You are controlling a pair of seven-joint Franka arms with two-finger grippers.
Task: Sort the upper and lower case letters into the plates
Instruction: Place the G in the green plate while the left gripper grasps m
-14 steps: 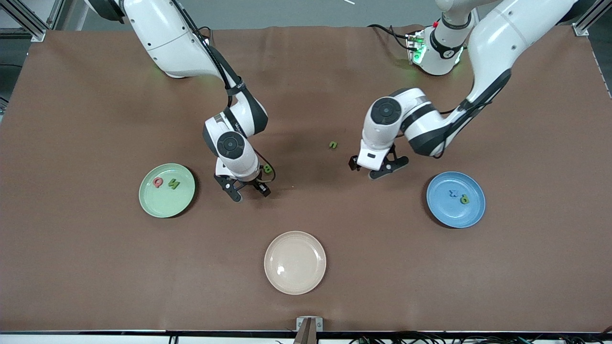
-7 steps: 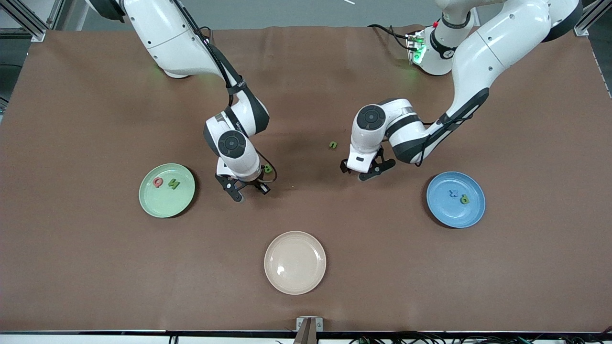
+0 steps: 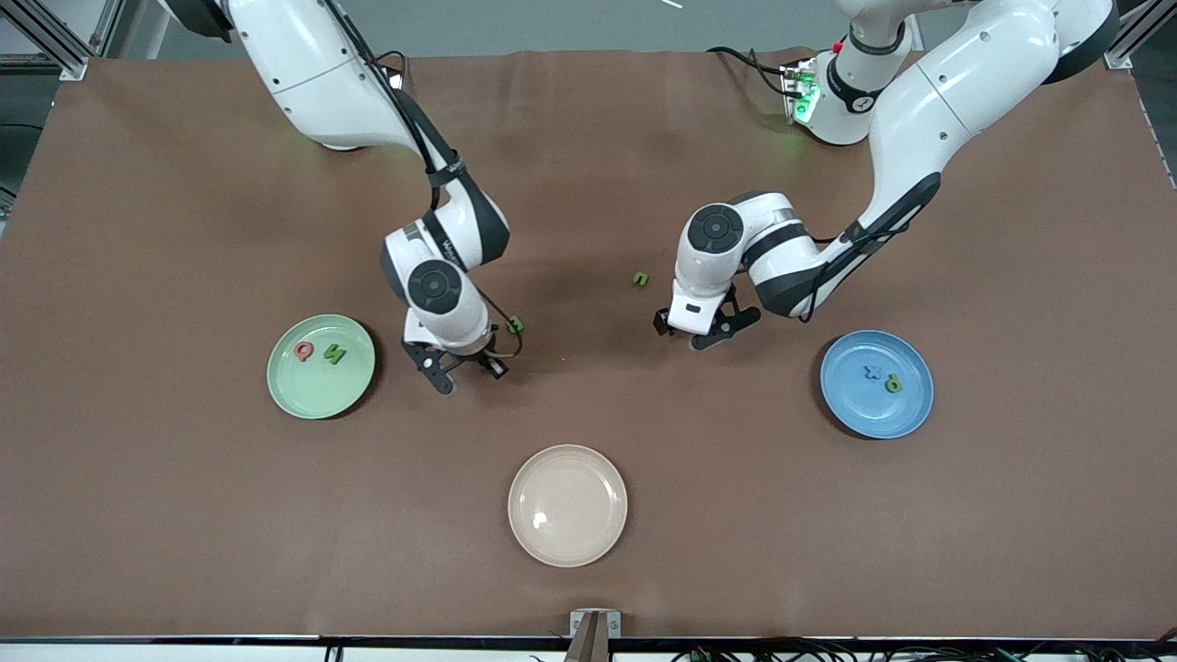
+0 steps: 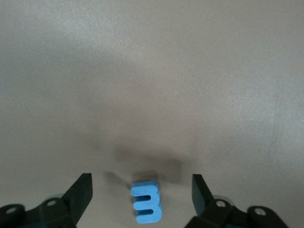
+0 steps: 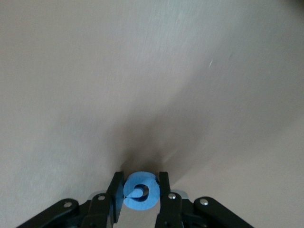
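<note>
My right gripper is low over the table between the mint green plate and a loose green letter. It is shut on a round blue letter, clamped between its black fingers. My left gripper hangs low over the table's middle, open, with a blue three-pronged letter lying flat on the table between its jaws, untouched. The green plate holds a red letter and a green letter. The blue plate holds a blue letter and a green one.
Another small green letter lies on the brown table beside the left gripper, toward the bases. A cream-beige plate with nothing on it stands nearest the front camera, at the middle.
The right gripper shut on the round blue letter and shifted slightly toward the green plate. The left arm came down and moved slightly toward the middle, over the three-pronged letter.
</note>
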